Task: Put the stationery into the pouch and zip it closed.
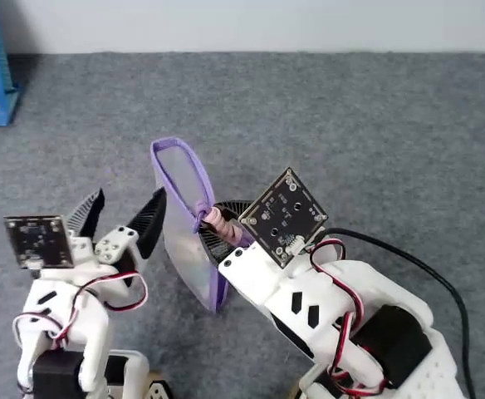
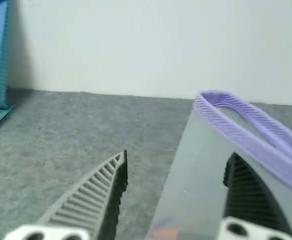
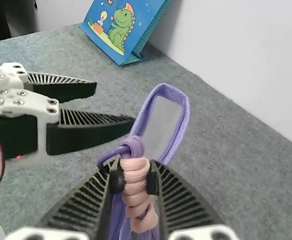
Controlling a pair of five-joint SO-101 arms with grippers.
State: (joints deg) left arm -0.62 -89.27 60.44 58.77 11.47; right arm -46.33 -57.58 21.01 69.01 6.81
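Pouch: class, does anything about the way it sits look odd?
Yes. The pouch is up on its edge instead of lying flat, held there by the right gripper, which is shut on its pink coiled pull. The left gripper is open beside it.

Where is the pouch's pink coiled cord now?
In the high view, the pink coiled cord is clamped between the right gripper's fingers at the pouch's purple edge; the left gripper sits at the pouch's other side.

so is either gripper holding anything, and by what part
The right gripper is shut on the pink coiled zip pull of the clear purple-edged pouch; the left gripper holds nothing.
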